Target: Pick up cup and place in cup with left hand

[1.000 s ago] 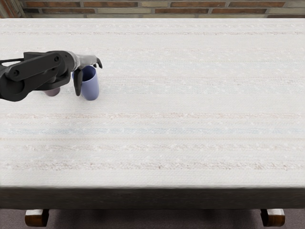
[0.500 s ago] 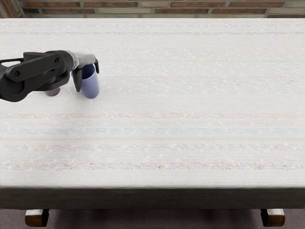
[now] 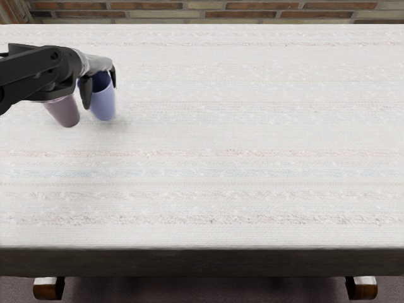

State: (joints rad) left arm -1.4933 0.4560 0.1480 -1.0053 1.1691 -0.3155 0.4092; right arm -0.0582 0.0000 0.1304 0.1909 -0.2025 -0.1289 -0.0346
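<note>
Left hand (image 3: 96, 61), fingers (image 3: 86, 95) clamped on blue cup (image 3: 104, 106), just right of purple cup (image 3: 65, 112) – mouth up. Should lift clear of purple rim, shift left, centre, keep upright – then lower straight, fingers not catching the rim.
</note>
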